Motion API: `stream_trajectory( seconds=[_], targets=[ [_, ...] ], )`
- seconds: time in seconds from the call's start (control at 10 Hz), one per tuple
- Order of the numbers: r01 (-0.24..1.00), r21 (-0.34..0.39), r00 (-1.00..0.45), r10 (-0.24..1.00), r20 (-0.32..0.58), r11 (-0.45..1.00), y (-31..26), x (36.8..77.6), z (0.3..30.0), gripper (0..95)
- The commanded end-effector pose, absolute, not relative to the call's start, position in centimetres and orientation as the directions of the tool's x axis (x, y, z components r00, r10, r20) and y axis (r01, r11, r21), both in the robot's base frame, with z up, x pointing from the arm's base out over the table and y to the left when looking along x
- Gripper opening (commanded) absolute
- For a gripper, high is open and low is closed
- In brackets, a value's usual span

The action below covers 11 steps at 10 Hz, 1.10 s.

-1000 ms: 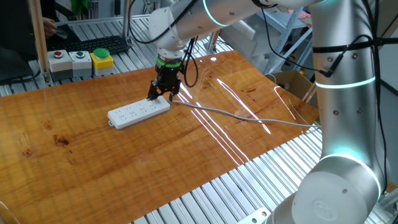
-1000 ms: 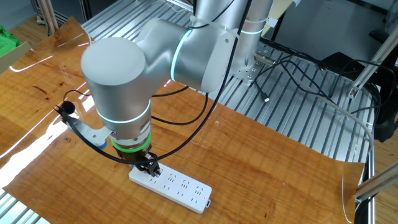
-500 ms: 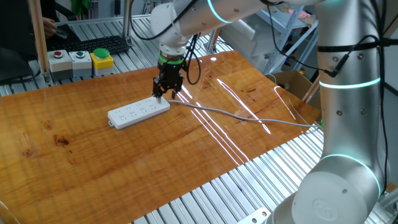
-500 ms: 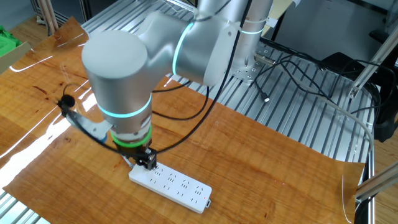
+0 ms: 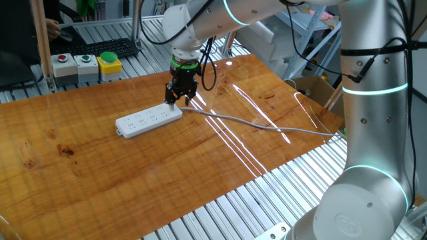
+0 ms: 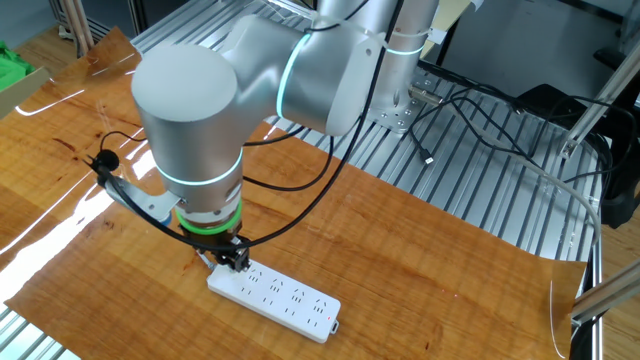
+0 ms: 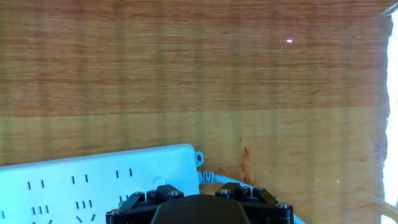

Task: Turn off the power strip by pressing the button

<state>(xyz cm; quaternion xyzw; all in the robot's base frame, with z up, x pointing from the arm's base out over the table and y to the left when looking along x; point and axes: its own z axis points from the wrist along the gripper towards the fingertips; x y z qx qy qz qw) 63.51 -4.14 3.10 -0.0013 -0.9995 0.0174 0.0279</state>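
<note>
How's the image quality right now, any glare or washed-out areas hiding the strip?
One fixed view: bright streaks of glare cross the table to the right of the power strip, which reads clearly. The other fixed view: a glare patch at far left; the arm hides only a bit of the strip's far end. Hand view: the strip looks bluish and overexposed, the right edge is blown out, faint vertical banding.

The long flat white plastic power strip (image 7: 93, 180) lies across the lower left of the frame on a glossy striped-grain wooden tabletop (image 7: 199, 74), its rows of socket slots facing up. The black bolted body of the gripper (image 7: 202, 205) fills the bottom edge, over the strip's rounded end, hiding the fingertips.
</note>
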Motion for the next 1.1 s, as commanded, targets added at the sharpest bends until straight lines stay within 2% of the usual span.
stream_trajectory(
  seconds=[0.1, 0.5, 0.9, 1.0, 1.1],
  targets=[
    [0.003, -0.035, -0.998, 0.005, 0.057, 0.999, -4.1, 63.5, 3.1, 57.0],
    [0.003, -0.032, -0.999, 0.005, 0.041, 0.999, -3.6, 62.9, 0.6, 57.0],
    [0.008, -0.028, -0.998, 0.01, 0.06, 1.0, -3.7, 63.4, 1.2, 57.0],
    [0.011, -0.033, -0.998, 0.013, 0.064, 0.999, -3.9, 63.3, 1.7, 76.0],
    [0.011, -0.039, -0.998, 0.014, 0.064, 0.999, -4.1, 63.0, 2.4, 76.0]
  ],
)
